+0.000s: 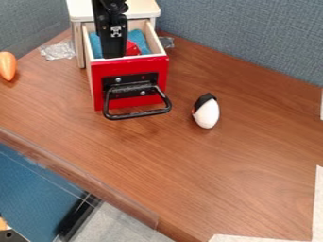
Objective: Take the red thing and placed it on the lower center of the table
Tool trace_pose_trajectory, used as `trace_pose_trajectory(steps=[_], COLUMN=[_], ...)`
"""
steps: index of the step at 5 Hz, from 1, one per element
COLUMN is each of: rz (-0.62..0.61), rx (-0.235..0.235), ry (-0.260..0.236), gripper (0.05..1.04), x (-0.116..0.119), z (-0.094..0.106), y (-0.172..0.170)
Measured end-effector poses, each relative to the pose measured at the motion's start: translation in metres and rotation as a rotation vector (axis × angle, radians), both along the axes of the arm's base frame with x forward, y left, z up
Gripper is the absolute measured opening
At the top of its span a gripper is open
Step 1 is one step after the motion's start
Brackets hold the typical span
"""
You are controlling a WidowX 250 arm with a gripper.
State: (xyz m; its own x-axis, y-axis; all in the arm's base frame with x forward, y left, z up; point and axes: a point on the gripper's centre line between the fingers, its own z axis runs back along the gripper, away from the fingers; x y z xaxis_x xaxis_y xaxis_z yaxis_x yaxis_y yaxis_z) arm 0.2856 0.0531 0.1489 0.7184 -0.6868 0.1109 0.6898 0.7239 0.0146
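Observation:
My gripper [114,47] hangs over the open drawer at the upper left, its lower end down behind the red drawer front [131,68]. Right beside it, inside the drawer, a red thing [132,48] rests on blue cloth [138,38]; the gripper hides part of it, and whether the two touch I cannot tell. The brown wooden table [208,175] spreads out below and to the right of the drawer.
A white egg-shaped object with a black top [207,112] lies right of the drawer. An orange object [7,65] is at the left edge. Crumpled clear plastic [58,50] lies beside the cabinet. The drawer's black handle [137,114] juts forward. Grey-blue partitions [252,38] stand behind.

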Motion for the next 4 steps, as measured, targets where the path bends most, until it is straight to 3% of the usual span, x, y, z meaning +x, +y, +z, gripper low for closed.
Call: trace_pose_trajectory(steps=[1, 4], rz=[0.008, 0.339], rx=[-0.008, -0.038], ry=[0.030, 0.015], gripper=[1.001, 1.001], x=[0.001, 0.060], z=[-0.009, -0.042], y=[0.000, 0.030])
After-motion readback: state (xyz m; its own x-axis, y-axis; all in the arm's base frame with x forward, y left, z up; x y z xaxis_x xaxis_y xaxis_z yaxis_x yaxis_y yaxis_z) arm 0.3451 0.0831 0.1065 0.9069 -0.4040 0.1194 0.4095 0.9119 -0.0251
